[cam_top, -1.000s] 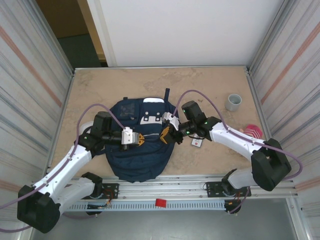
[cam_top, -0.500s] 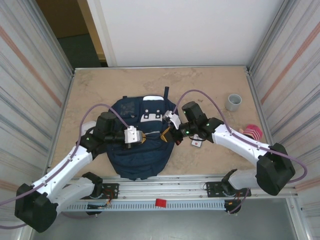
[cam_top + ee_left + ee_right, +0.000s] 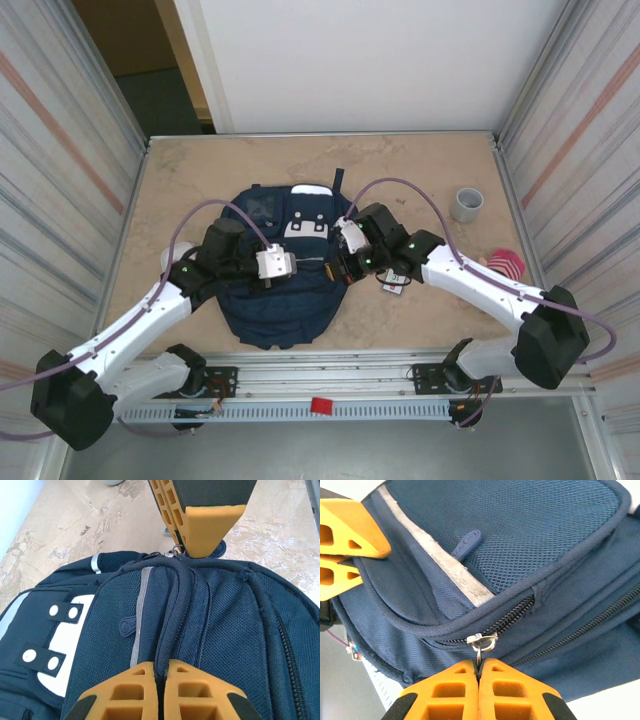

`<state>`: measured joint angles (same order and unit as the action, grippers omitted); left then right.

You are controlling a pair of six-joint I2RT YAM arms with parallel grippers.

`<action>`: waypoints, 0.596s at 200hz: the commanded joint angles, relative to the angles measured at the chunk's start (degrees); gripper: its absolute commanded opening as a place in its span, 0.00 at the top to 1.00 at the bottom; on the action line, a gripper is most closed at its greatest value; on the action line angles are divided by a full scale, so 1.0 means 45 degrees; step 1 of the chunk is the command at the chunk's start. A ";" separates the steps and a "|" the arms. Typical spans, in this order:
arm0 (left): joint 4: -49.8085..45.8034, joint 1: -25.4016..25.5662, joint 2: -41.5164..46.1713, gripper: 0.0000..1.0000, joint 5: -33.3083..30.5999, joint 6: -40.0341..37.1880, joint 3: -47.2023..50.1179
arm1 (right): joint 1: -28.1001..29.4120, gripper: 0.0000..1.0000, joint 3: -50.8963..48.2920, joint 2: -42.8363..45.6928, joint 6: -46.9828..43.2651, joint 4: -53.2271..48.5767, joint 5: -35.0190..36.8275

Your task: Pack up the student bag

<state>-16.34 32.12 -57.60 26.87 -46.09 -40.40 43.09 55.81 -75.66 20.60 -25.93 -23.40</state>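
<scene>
Large navy blue fabric backpack (image 3: 275, 310) flat on beige marbled tabletop (image 3: 200, 170). L gripper (image 3: 160, 667): 2 fingers pressed together, pinching backpack's piped seam. R gripper (image 3: 479, 666): pinching silver metal zip pull (image 3: 481, 641).

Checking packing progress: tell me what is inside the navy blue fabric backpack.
Nothing inside the navy blue fabric backpack shows; its zips look closed. The right gripper pinches a metal zipper pull; the left gripper pinches a fabric ridge.
</scene>
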 commanded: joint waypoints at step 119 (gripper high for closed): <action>0.1521 0.0792 -0.0868 1.00 -0.1431 0.1666 -0.0933 | 0.1249 1.00 0.1897 -0.1021 0.4387 0.1201 -0.1246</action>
<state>-15.55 35.40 -61.32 22.96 -41.69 -42.63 48.47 61.54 -80.66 32.29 -25.30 -26.55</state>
